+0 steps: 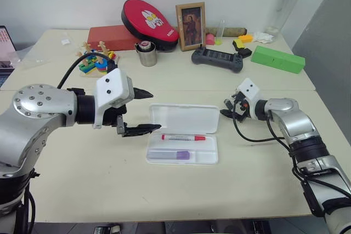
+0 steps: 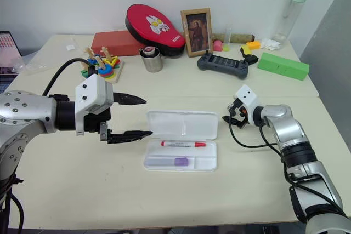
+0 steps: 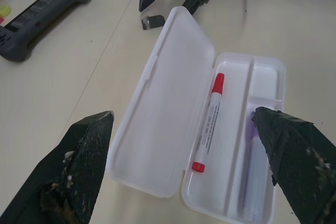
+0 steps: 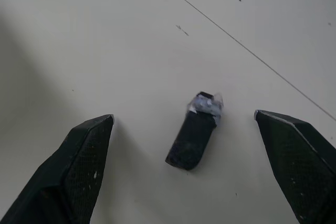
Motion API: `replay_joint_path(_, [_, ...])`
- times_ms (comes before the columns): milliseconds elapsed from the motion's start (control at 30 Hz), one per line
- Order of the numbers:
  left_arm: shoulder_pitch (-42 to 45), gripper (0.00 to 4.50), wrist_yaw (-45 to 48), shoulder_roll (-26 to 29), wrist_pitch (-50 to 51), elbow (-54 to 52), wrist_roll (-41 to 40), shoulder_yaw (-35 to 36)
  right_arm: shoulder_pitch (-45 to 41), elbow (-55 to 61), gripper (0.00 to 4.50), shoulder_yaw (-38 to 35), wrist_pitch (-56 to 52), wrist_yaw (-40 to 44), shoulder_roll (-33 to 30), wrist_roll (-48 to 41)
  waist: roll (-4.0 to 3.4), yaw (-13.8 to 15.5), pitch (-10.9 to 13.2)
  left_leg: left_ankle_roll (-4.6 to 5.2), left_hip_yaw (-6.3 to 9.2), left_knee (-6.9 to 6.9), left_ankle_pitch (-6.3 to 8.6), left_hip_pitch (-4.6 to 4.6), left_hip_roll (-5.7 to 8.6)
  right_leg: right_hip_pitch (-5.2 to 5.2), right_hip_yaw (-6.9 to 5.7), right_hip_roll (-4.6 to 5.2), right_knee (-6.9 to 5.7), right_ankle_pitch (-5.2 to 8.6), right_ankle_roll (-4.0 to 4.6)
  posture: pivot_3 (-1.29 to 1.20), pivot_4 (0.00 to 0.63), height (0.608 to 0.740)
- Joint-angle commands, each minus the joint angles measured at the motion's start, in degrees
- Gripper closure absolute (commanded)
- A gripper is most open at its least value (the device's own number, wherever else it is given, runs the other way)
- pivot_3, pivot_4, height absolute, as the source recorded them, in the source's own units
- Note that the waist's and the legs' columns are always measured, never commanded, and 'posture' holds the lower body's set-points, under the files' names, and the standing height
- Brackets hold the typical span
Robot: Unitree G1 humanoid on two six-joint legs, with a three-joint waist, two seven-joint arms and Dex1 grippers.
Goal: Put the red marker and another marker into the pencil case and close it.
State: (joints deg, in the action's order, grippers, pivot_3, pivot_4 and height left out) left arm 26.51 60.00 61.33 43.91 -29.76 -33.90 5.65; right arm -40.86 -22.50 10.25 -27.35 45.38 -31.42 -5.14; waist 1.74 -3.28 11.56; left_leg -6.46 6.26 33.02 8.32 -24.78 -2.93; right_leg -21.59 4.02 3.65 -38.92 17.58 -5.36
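The white pencil case [image 1: 184, 118] lies open in the middle of the table, its lid folded flat toward the far side. Inside the tray, the red marker [image 1: 182, 137] rests in the rear compartment. The lilac-capped marker [image 1: 175, 155] rests in the front one. My left gripper [image 1: 155, 111] hangs open just left of the case, pointing at it, with nothing between its fingers. My right gripper [image 1: 226, 108] is open and empty just right of the lid's corner, low over a small black piece [image 4: 194, 132] on the table.
Along the back stand a game controller [image 1: 216, 58], a green box [image 1: 277, 58], a metal cup [image 1: 147, 54], a photo frame [image 1: 190, 26], a red box [image 1: 112, 38] and a coloured stacking toy [image 1: 96, 61]. A seam between the two tabletops runs behind the case.
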Motion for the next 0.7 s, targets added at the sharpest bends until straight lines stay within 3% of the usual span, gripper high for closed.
replay_joint_path(33, [-0.4,0.01,-0.72,1.07,0.15,-1.97,-0.64,2.38,-1.56,-2.19,0.0,-1.93,-4.47,-1.76,0.46,0.18,0.0,-0.03,0.0,0.0,0.0,0.0,0.0,0.0,0.0,0.0,0.0,0.0,0.0,0.0,0.0,0.0,0.15,0.74])
replay_joint_path(133, [-0.36,0.01,-0.95,1.13,0.26,-2.02,-0.72,2.36,-1.62,-3.06,0.0,-3.21,-7.76,-1.87,1.11,-1.21,0.0,-0.02,0.0,0.0,0.01,0.01,0.0,0.02,0.0,0.02,0.0,0.0,-0.02,0.0,0.0,0.0,0.15,0.74])
replay_joint_path(233, [-0.39,0.0,-1.06,1.1,0.16,-1.87,-0.52,2.08,-1.94,-2.9,0.44,-4.56,-11.06,-1.86,1.83,-2.33,0.0,0.09,-0.01,0.0,0.01,0.05,0.0,0.04,0.0,0.08,-0.01,0.0,-0.02,0.0,0.0,0.0,0.15,0.74])
replay_joint_path(700, [-0.26,0.0,-1.96,0.08,-0.07,-2.07,-0.62,1.39,-1.68,0.81,3.77,-4.44,-12.38,-0.95,1.5,-2.37,0.0,-0.04,0.0,0.0,0.01,0.03,0.0,0.04,0.0,0.07,-0.01,0.0,-0.01,0.0,0.0,0.0,0.15,0.74])
